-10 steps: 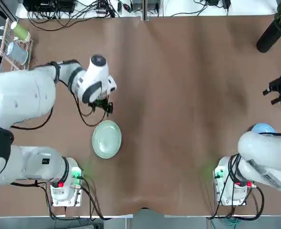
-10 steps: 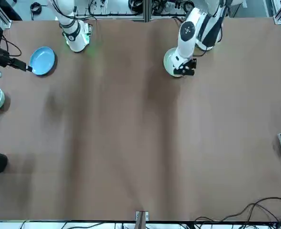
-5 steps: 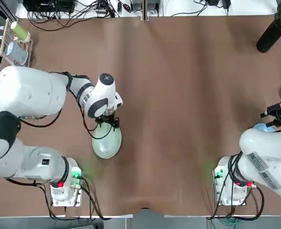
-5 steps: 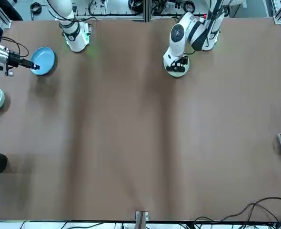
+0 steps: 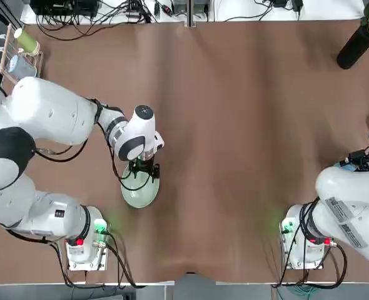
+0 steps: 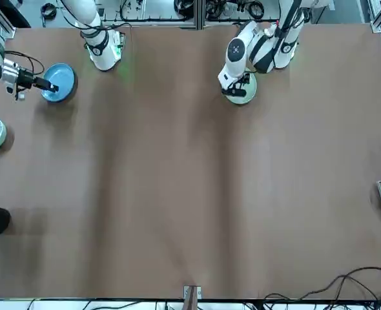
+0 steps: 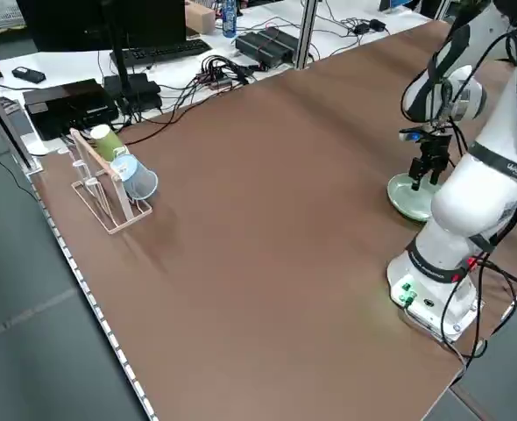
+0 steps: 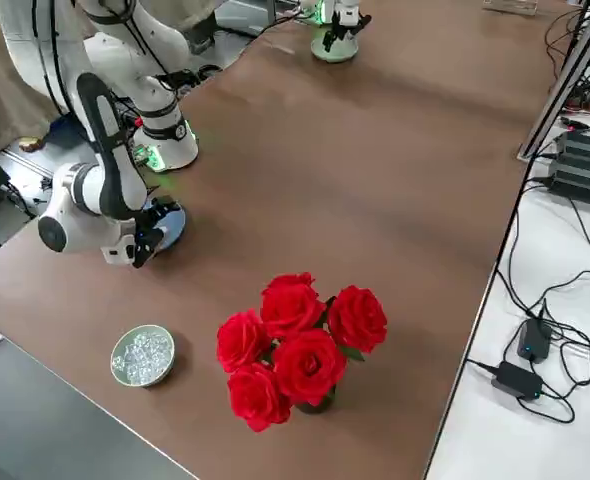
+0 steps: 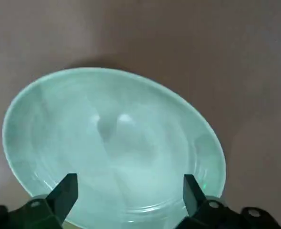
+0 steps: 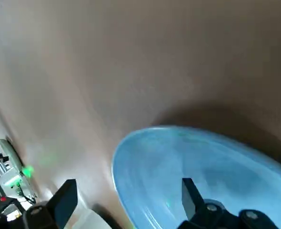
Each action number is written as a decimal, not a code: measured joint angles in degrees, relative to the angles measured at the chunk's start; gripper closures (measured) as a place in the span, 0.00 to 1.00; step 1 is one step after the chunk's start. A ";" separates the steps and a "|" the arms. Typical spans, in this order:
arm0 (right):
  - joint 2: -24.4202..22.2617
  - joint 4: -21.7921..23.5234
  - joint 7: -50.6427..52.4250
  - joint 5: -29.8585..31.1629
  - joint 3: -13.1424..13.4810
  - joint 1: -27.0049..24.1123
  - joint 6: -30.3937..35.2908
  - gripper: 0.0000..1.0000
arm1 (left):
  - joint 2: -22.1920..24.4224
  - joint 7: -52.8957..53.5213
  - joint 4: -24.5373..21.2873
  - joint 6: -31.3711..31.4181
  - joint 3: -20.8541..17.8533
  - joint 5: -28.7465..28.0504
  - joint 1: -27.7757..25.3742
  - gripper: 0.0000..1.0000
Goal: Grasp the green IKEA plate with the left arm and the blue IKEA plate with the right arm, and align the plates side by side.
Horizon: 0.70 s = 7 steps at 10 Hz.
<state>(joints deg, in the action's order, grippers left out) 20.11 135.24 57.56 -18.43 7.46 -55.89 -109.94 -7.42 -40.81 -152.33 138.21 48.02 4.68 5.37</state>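
Note:
The green IKEA plate (image 5: 139,189) lies on the brown table near the left arm's base. My left gripper (image 5: 142,170) hangs just above the plate's far part, pointing down. In the left wrist view the plate (image 9: 112,143) fills the space between my open fingers (image 9: 66,193). The blue IKEA plate (image 6: 62,89) lies at the table's right edge. My right gripper (image 6: 48,84) reaches over its rim, and the right wrist view shows the plate (image 10: 202,162) between open fingers (image 10: 66,198). In the top view the right arm hides the blue plate.
A wooden rack holding cups (image 5: 19,56) stands at the far left corner. A dark vase of red roses (image 8: 295,345) and a small bowl of clear beads (image 8: 143,355) sit at the right side. The arm bases (image 5: 84,240) stand along the near edge.
My left gripper has moved from beyond the green plate to above it. My right gripper has moved in over the blue plate's rim.

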 joint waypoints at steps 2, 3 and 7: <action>1.15 -0.05 1.17 -0.99 -0.08 -0.27 -0.23 0.03 | -0.88 0.00 0.01 1.33 -0.01 0.00 -0.01 0.02; 1.20 -0.04 1.57 -2.55 -0.16 -0.27 -0.10 0.03 | -1.43 0.00 0.04 2.01 -0.04 -0.16 -0.03 0.02; 2.20 -0.01 4.17 -8.14 -1.04 -0.26 0.90 0.04 | -3.95 0.00 0.57 3.01 -0.27 -1.80 -0.78 0.02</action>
<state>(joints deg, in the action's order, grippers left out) 22.30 135.23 61.73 -26.56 6.43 -56.15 -109.04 -11.37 -40.81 -151.76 141.22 47.75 2.88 4.59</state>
